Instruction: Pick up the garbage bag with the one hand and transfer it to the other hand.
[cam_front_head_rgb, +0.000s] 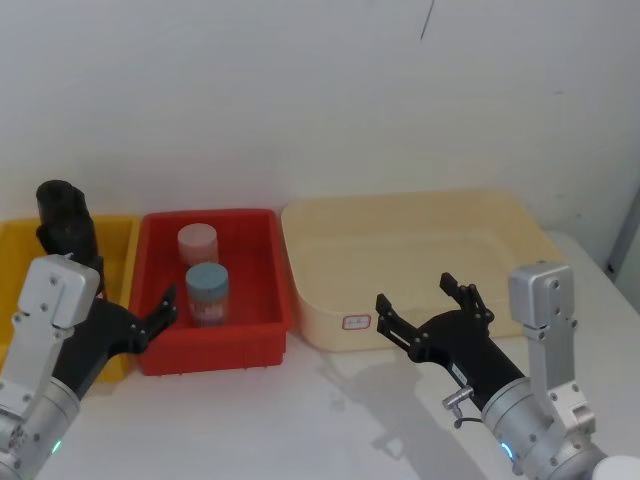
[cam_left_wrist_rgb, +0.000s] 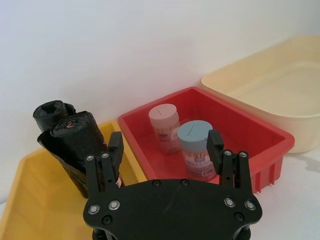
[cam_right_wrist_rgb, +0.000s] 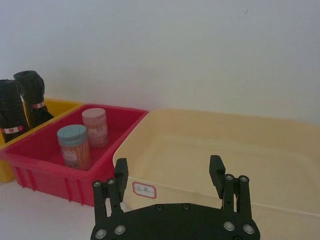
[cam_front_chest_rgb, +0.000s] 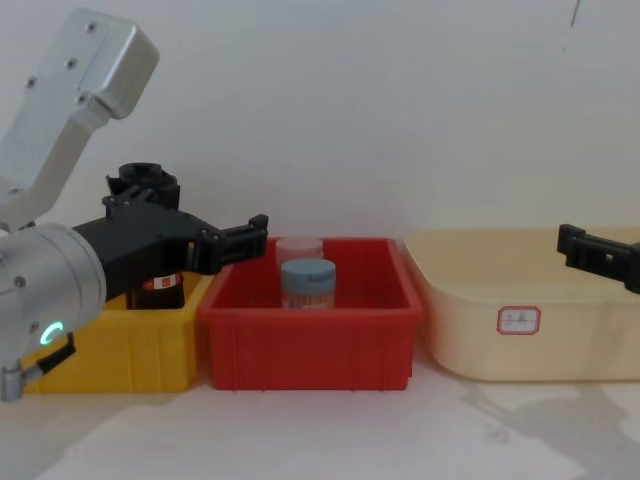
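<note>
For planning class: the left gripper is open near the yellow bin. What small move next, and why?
Probably shift the left gripper leftward toward the garbage bag in the yellow bin: its open jaws frame the jars in the red bin, the bag off-centre. Right gripper hovers by cream bin.

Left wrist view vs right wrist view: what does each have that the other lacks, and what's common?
Left wrist view adds: the open left gripper, and the ends of the black rolls seen from above, the nearer one with a red mark.
Right wrist view adds: the open right gripper and the white label on the cream bin.
Both: two rolls upright in the yellow bin, the pink-lid jar and blue-lid jar in the red bin, and the cream bin.
</note>
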